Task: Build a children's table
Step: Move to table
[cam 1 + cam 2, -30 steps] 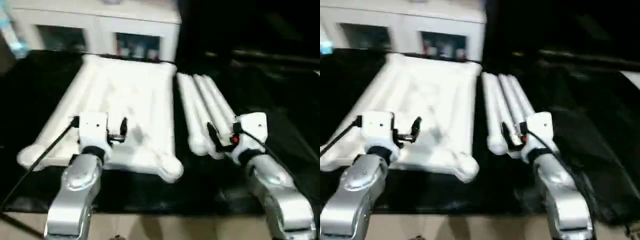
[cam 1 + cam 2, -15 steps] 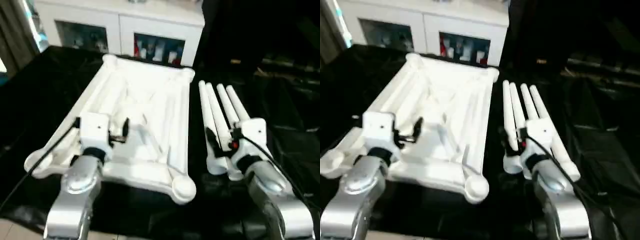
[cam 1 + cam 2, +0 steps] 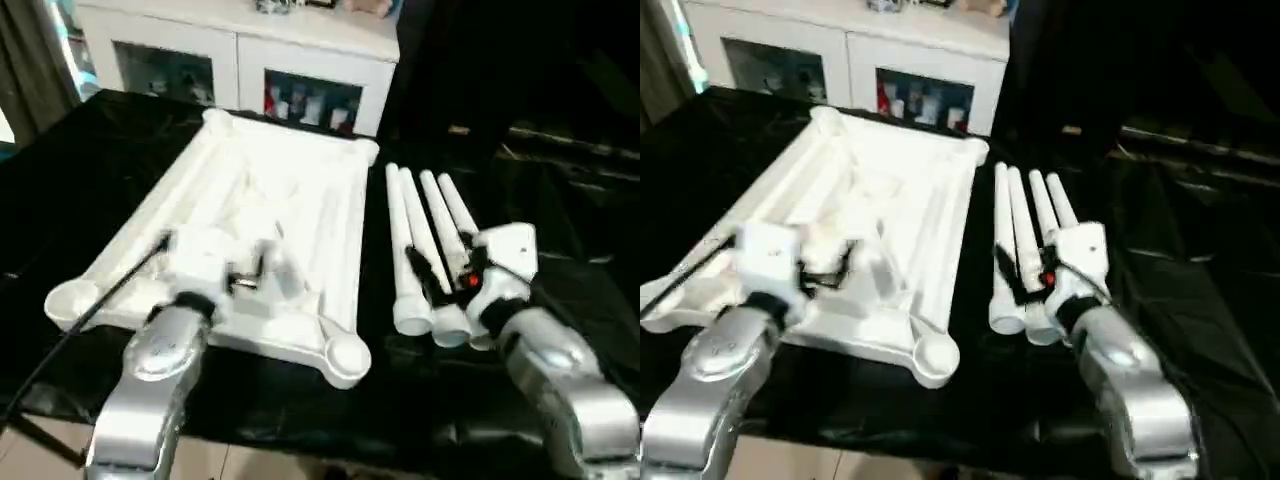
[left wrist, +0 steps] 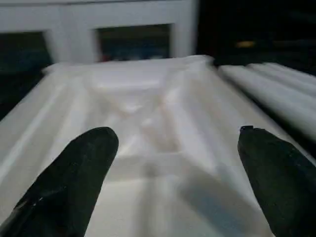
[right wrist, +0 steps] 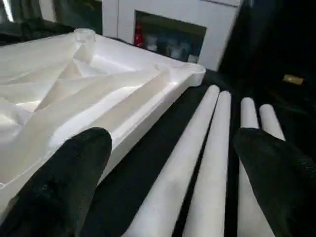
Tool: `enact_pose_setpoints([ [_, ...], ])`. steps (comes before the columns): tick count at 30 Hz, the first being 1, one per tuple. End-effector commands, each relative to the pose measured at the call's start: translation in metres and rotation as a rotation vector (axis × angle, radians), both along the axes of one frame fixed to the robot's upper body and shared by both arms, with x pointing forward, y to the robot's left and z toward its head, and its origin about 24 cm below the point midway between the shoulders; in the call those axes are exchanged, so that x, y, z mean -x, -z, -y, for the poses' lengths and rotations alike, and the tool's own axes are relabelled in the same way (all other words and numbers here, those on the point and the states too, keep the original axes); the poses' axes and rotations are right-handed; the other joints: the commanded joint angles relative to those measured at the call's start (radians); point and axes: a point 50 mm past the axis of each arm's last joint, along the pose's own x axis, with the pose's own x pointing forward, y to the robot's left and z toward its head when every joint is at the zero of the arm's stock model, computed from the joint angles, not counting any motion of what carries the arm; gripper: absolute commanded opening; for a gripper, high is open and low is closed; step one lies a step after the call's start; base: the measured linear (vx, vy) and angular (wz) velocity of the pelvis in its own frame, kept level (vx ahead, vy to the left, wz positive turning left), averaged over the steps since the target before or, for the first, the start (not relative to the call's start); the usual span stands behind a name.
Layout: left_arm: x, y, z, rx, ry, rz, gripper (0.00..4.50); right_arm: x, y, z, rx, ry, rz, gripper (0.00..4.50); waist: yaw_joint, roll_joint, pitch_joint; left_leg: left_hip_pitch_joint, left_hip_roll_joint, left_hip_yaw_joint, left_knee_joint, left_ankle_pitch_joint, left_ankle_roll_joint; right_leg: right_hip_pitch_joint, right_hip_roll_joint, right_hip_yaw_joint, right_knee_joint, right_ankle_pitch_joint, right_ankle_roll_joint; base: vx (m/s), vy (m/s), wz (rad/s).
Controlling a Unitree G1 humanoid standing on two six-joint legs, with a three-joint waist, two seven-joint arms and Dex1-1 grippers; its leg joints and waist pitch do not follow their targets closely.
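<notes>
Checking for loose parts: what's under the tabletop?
The tabletop lies ribbed side up on a black cloth, which shows all around it. Anything beneath it is covered.

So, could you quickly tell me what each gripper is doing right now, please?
Left gripper: open, holding nothing, over the tabletop.
Right gripper: open, holding nothing, over the table legs.

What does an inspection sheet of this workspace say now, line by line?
Surface: black table cover.
Job's things: tabletop lies ribbed side up; four legs lie side by side to its right, none fitted.
Clutter: nothing seen.
Grippers: left gripper over the tabletop, fingers open, holding nothing; right gripper over the legs, fingers open, holding nothing.
Cables: black cable at the left arm.
Surroundings: white cabinet behind.
</notes>
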Motion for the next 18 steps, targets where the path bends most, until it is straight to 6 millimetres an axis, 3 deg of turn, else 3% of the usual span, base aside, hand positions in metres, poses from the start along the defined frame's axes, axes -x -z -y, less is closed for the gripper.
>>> enact_pose_setpoints([
  [1,0.004,-0.004,0.022,-0.045,0.237,0.018,4.47,-0.001,-0.008,0.012,0.000,-0.073,0.035,4.50,0.000,0.020,-0.044,-0.008,0.029,-0.002,-0.121,-0.322,0.023,0.045,-0.078,0.039,-0.070,-0.526,-0.033,0.000,0.000,0.00],
  [2,0.009,-0.003,0.028,-0.054,0.360,0.010,4.47,0.001,-0.007,0.014,-0.004,-0.130,0.017,4.50,0.004,0.027,-0.036,-0.010,0.028,-0.004,-0.124,-0.325,0.026,0.048,-0.078,0.042,-0.066,-0.525,-0.047,0.000,0.000,0.00],
  [3,0.012,-0.003,0.036,-0.049,0.428,0.006,4.47,0.003,-0.007,0.021,-0.002,-0.156,0.005,4.50,0.004,0.018,-0.043,-0.011,0.028,-0.002,-0.122,-0.303,0.031,0.052,-0.082,0.045,-0.061,-0.517,-0.053,0.000,0.000,0.00],
  [4,0.015,-0.004,0.037,-0.037,0.517,0.000,4.47,0.005,-0.007,0.022,0.032,-0.185,-0.004,4.50,0.013,0.017,-0.044,-0.007,0.026,0.009,-0.119,-0.248,0.044,0.046,-0.084,0.052,-0.055,-0.494,-0.080,0.000,0.000,0.00],
  [5,0.016,-0.005,0.041,-0.049,0.569,0.001,4.47,0.007,-0.008,0.027,0.053,-0.208,-0.015,4.50,0.020,0.036,-0.030,0.005,0.020,0.022,-0.120,-0.246,0.049,0.030,-0.083,0.058,-0.061,-0.533,-0.091,0.000,0.000,0.00],
  [6,0.016,-0.005,0.043,-0.063,0.621,-0.009,4.47,0.008,-0.008,0.032,0.074,-0.228,-0.027,4.50,0.018,0.034,-0.033,0.004,0.022,0.026,-0.119,-0.238,0.050,0.031,-0.081,0.062,-0.055,-0.546,-0.098,0.044,-0.018,0.18],
  [7,0.016,-0.005,0.042,-0.070,0.651,-0.024,4.47,0.009,-0.007,0.032,0.086,-0.238,-0.031,4.50,0.022,0.044,-0.034,0.002,0.023,0.026,-0.120,-0.225,0.047,0.035,-0.080,0.064,-0.050,-0.535,-0.102,0.000,0.000,0.00],
  [8,0.017,-0.004,0.043,-0.082,0.708,-0.066,4.47,0.008,-0.006,0.038,0.123,-0.235,-0.037,4.50,0.021,0.031,-0.039,-0.005,0.022,0.030,-0.119,-0.187,0.055,0.037,-0.078,0.069,-0.041,-0.497,-0.111,0.069,-0.021,0.12],
  [9,0.017,-0.003,0.044,-0.085,0.727,-0.081,4.47,0.008,-0.006,0.042,0.140,-0.227,-0.039,4.50,0.026,0.033,-0.046,-0.008,0.021,0.032,-0.117,-0.134,0.062,0.042,-0.078,0.073,-0.031,-0.453,-0.127,0.000,0.000,0.00],
  [11,0.015,-0.002,0.044,-0.113,0.708,-0.078,4.47,0.006,-0.007,0.044,0.153,-0.201,-0.028,4.50,0.031,0.034,-0.050,-0.010,0.019,0.042,-0.112,-0.074,0.076,0.039,-0.074,0.078,-0.022,-0.406,-0.149,0.026,-0.009,0.02],
  [12,0.011,-0.002,0.041,-0.147,0.663,-0.057,4.47,0.004,-0.009,0.043,0.143,-0.172,-0.013,4.50,0.030,0.037,-0.064,-0.008,0.021,0.046,-0.106,-0.033,0.080,0.044,-0.073,0.079,-0.011,-0.357,-0.168,0.052,-0.019,0.04],
  [13,0.006,-0.002,0.038,-0.116,0.597,-0.030,4.47,0.003,-0.010,0.041,0.111,-0.149,-0.009,4.50,0.032,0.038,-0.065,-0.011,0.022,0.045,-0.105,-0.002,0.084,0.046,-0.073,0.077,-0.006,-0.324,-0.174,0.054,-0.015,0.02],
  [14,0.002,-0.002,0.034,-0.066,0.525,-0.006,4.47,0.003,-0.011,0.037,0.084,-0.133,-0.005,4.50,0.028,0.029,-0.071,-0.011,0.022,0.051,-0.101,0.036,0.095,0.047,-0.068,0.078,0.000,-0.270,-0.188,0.000,0.000,0.00],
  [15,0.001,-0.001,0.032,-0.025,0.484,-0.008,4.47,0.006,-0.010,0.033,0.070,-0.138,-0.010,4.50,0.031,0.036,-0.070,-0.013,0.020,0.052,-0.101,0.035,0.095,0.048,-0.069,0.077,0.001,-0.256,-0.195,0.000,0.000,0.00],
  [16,0.000,0.002,0.029,0.051,0.414,-0.020,4.47,0.011,-0.008,0.025,0.045,-0.153,-0.018,4.50,0.031,0.034,-0.072,-0.011,0.023,0.053,-0.101,0.034,0.093,0.048,-0.069,0.079,0.004,-0.245,-0.202,0.000,0.000,0.00],
  [17,0.002,0.003,0.028,0.077,0.401,-0.020,4.47,0.015,-0.006,0.021,0.035,-0.174,-0.023,4.50,0.032,0.019,-0.073,-0.015,0.023,0.056,-0.100,0.040,0.101,0.053,-0.070,0.079,0.004,-0.228,-0.204,0.057,-0.005,0.06],
  [18,0.003,0.003,0.028,0.085,0.398,-0.018,4.47,0.017,-0.005,0.020,0.029,-0.184,-0.026,4.50,0.040,0.028,-0.073,-0.011,0.025,0.054,-0.103,0.039,0.107,0.050,-0.071,0.080,0.006,-0.236,-0.201,0.000,0.000,0.00],
])
